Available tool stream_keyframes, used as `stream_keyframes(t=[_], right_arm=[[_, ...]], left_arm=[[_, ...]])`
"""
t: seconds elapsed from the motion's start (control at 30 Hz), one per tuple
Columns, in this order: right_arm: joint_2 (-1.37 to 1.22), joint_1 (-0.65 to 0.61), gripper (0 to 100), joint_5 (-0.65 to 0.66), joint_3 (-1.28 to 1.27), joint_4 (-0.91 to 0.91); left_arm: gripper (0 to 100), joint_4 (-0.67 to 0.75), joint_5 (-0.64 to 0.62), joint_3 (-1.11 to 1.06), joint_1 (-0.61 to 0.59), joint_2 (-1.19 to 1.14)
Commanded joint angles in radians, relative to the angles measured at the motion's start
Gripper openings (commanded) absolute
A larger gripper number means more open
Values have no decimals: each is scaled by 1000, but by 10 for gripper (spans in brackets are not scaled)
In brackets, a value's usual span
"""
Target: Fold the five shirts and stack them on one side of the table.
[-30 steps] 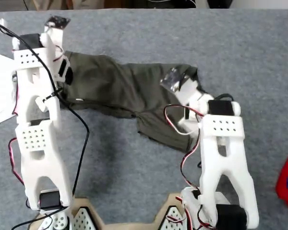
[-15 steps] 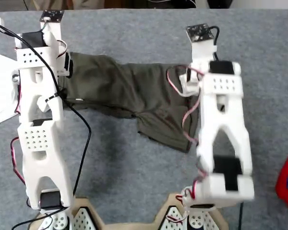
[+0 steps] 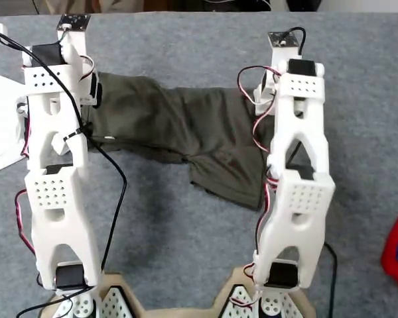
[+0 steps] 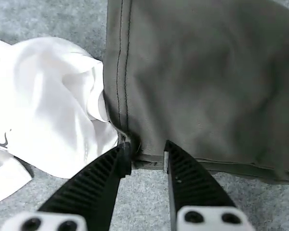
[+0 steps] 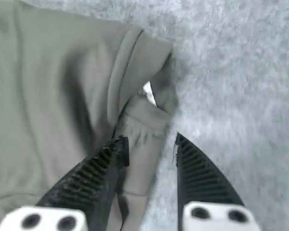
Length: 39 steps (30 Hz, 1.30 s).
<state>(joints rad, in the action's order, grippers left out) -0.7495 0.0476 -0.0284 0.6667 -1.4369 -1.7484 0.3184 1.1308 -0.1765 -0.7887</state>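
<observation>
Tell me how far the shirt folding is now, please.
Done: the olive shirt looks folded in half lengthwise. In hand: the olive shirt lies fairly flat, with the left claw open at its hem corner and the right claw open at its collar. Left: folding it further, then the crumpled white shirt beside it, the others, and stacking.

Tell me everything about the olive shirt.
The olive shirt is soft matte fabric, lying fairly flat and folded in half lengthwise on the grey table, between the arms. A stitched hem shows at the left gripper, which is open and straddles that edge. The collar lies under the open right gripper. A white shirt abuts the hem.
</observation>
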Motion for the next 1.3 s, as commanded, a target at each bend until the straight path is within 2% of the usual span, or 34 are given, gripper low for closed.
stream_keyframes(t=[0.0, 0.13, 0.43, 0.7, 1.1, 1.27], right_arm=[[-68, 10, 252, -11, 162, -43], [-143, -1, 330, -35, 312, -110], [-295, -88, 328, -195, 529, -207], [-427, -91, 170, -269, 645, -210], [-499, -15, 154, -267, 722, -236], [-493, 21, 28, -252, 727, -241]], left_arm=[[122, -9, -9, 37, 12, 16], [122, -9, -9, 37, 12, 15], [122, -9, -9, -52, 43, 24], [122, -9, -9, -49, 44, 24], [122, -9, -9, -54, 44, 24], [122, -9, -9, -54, 44, 24]])
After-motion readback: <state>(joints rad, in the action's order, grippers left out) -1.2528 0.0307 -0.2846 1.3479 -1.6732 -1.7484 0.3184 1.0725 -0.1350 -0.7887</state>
